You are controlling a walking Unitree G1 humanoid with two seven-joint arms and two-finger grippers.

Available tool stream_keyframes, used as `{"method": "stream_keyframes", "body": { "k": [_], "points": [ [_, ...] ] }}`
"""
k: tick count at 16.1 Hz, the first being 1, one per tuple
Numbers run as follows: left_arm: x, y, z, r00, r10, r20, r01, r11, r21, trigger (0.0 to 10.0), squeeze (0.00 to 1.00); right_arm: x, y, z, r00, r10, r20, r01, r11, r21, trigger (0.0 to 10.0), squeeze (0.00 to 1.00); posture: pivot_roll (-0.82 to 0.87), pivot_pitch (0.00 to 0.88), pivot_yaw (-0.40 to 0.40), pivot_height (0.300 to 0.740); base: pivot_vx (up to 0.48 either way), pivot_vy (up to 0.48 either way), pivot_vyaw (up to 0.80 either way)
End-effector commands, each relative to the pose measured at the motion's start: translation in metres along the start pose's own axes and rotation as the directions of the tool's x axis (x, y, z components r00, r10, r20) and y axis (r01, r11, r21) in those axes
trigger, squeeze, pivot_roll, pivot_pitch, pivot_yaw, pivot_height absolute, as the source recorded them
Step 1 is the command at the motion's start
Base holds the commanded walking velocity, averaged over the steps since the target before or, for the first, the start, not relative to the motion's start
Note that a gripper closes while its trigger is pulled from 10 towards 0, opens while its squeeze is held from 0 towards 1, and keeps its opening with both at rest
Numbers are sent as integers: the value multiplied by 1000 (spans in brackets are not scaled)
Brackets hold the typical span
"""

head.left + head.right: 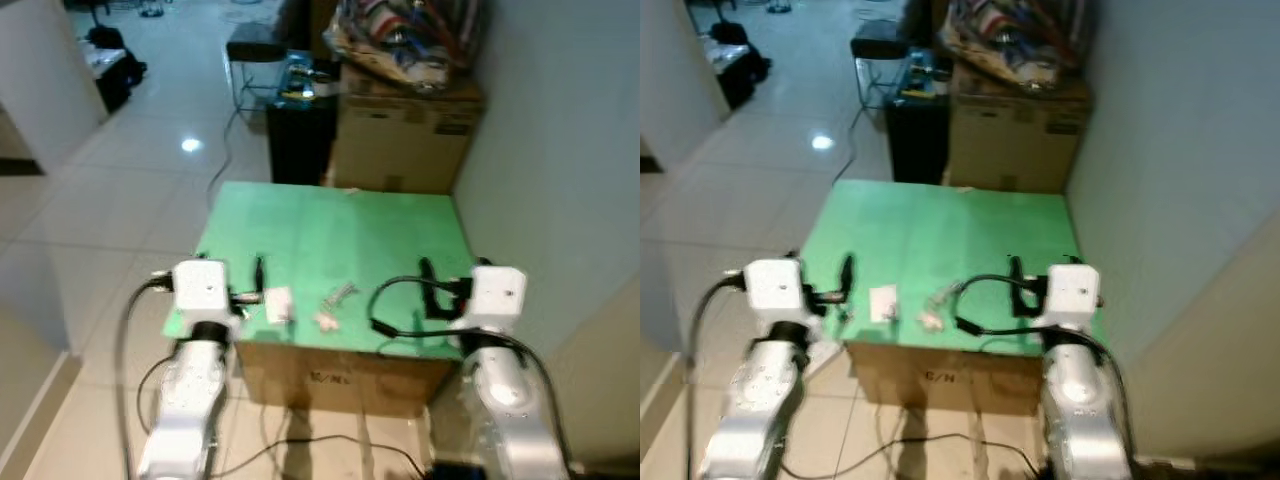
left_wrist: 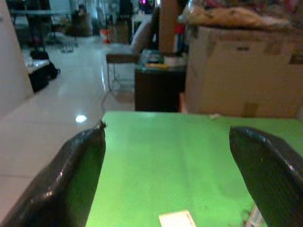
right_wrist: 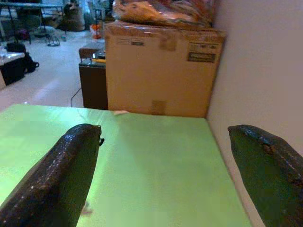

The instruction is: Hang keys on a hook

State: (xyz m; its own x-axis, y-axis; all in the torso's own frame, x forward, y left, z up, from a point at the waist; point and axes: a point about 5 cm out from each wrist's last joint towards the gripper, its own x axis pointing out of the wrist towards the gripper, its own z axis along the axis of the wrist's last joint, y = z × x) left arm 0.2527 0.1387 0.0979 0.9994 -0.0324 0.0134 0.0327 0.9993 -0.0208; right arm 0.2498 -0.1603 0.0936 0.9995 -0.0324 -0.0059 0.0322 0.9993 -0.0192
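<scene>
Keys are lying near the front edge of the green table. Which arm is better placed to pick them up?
Neither clearly. The keys lie left of the table's middle, about midway between the grippers. The right gripper sits toward the right edge. Both are open and empty.

Two silver arms raised forward side by side, well apart, each ending in a white wrist block. Left gripper (image 1: pixel 258 272) held level at the left, black fingers (image 2: pixel 61 184) spread wide apart, nothing between them. Right gripper (image 1: pixel 426 272) held level at the right, fingers (image 3: pixel 57 184) likewise spread wide, nothing between them. Black cable looped from the right wrist block; another cable arched off the left wrist block.
</scene>
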Motion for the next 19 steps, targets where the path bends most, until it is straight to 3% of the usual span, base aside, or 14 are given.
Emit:
{"method": "stream_keyframes", "body": {
  "k": [1, 5, 8, 11, 15, 17, 19],
  "points": [
    [46, 9, 12, 992, -127, -18, 128, 988, 83, 10000, 0, 54, 31, -17, 971, 194, -138, -204, 977, -68, 10000, 0, 46, 61, -98, 740, 480, 0, 0],
    [46, 8, 10, 991, -135, -25, 136, 987, 90, 10000, 0, 54, 32, -18, 971, 195, -140, -206, 976, -68, 10000, 0, 46, 58, -95, 740, 442, 0, 0],
    [44, 1, 10, 981, -191, -24, 192, 979, 69, 10000, 0, 53, 32, -21, 967, 200, -160, -212, 975, -62, 10000, 0, 47, 53, -91, 740, 0, 293, 0],
    [45, 2, 9, 981, -192, -34, 195, 978, 78, 10000, 0, 53, 33, -23, 965, 199, -170, -210, 976, -50, 10000, 0, 48, 51, -84, 740, 0, 480, -721],
    [46, 1, 9, 979, -199, -43, 203, 974, 101, 10000, 0, 52, 31, -25, 969, 180, -168, -190, 981, -45, 10000, 0, 41, 56, -76, 740, 0, 0, -175],
    [46, 2, 9, 977, -206, -50, 210, 972, 109, 10000, 0, 50, 26, -32, 967, 147, -208, -148, 989, 11, 10000, 0, 38, 66, -69, 740, 0, 0, 0],
    [47, 1, 10, 971, -232, -53, 237, 963, 127, 10000, 0, 54, 24, -40, 955, 158, -251, -160, 987, 13, 10000, 0, 30, 79, -56, 740, 0, 0, 0]
  ]
}}
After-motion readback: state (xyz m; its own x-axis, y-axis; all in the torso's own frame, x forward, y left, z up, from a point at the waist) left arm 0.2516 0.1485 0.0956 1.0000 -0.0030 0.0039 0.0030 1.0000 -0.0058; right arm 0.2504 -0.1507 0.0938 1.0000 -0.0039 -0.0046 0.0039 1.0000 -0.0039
